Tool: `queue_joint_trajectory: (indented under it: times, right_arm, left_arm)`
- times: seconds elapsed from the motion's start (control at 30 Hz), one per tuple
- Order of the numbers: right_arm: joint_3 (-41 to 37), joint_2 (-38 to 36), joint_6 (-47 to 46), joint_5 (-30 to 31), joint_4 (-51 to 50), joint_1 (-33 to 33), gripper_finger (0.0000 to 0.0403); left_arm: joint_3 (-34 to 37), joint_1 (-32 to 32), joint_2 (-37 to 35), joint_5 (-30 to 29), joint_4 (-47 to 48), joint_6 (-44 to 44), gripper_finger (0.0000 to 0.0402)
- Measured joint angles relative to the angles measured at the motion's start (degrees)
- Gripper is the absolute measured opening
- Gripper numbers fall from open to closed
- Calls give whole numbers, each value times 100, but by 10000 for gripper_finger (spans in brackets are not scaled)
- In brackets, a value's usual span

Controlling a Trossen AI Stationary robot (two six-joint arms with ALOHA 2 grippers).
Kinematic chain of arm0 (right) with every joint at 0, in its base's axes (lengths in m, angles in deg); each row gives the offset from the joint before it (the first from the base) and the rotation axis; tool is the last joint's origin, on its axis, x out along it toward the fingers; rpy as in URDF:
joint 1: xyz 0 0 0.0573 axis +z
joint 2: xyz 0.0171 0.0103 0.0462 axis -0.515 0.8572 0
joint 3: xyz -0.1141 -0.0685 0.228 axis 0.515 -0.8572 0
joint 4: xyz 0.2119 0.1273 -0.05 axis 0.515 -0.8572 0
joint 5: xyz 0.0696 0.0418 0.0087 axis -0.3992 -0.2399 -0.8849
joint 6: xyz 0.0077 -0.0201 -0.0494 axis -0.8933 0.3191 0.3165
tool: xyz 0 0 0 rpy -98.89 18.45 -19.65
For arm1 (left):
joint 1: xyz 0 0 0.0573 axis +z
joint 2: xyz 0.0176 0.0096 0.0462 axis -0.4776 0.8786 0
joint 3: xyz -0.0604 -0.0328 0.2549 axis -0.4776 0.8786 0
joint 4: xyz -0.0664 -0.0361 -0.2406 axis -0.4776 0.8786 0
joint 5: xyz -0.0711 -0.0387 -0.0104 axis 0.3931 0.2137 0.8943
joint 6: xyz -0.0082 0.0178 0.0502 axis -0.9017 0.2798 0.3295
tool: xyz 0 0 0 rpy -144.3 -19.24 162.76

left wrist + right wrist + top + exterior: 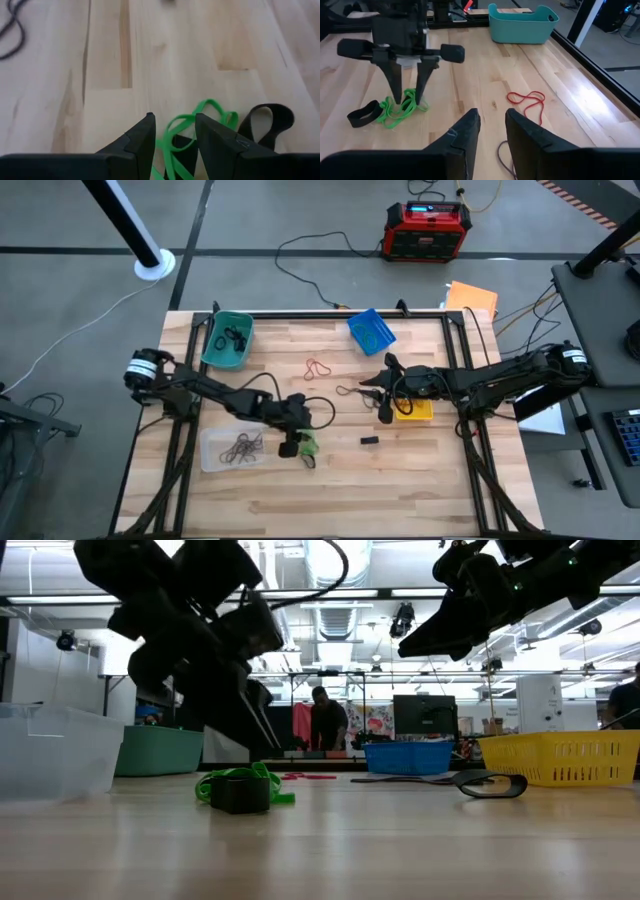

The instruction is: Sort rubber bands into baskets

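Observation:
A tangle of bright green rubber bands (186, 120) lies on the wooden table beside a wide black band (265, 122). My left gripper (175, 118) is open and down at this pile (307, 445), one finger on each side of a green strand; the right wrist view shows it (409, 97) from the front. My right gripper (492, 112) is mostly shut and hangs above the table by the yellow basket (418, 411), with nothing between its fingers. Red bands (320, 367) and a dark band (346, 392) lie loose mid-table. The clear basket (212, 450) holds dark bands. My left gripper comes at the green bands slanting down from the table's left, and a green strand (172, 131) runs through the gap between its fingers (145, 137). The bands lie flat on the table. Whether the fingers touch them I cannot tell.
The teal basket (228, 340) stands at the far left and the blue basket (370, 330) at the far middle, each with bands inside. Another wide black band (369, 440) lies on the table right of the green pile. The near part of the table is bare wood.

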Motion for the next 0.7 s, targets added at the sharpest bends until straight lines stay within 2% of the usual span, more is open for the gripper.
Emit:
queue_joint_trajectory:
  times: [0.3, 0.7]
  right_arm:
    - [0, 0, 2, 0, -5, 0, 82]
    - [0, 0, 0, 0, -4, 0, 82]
  left_arm:
    - [-4, 41, 181, 258, -180, -2, 106]
    - [-4, 43, 175, 267, -173, -20, 17]
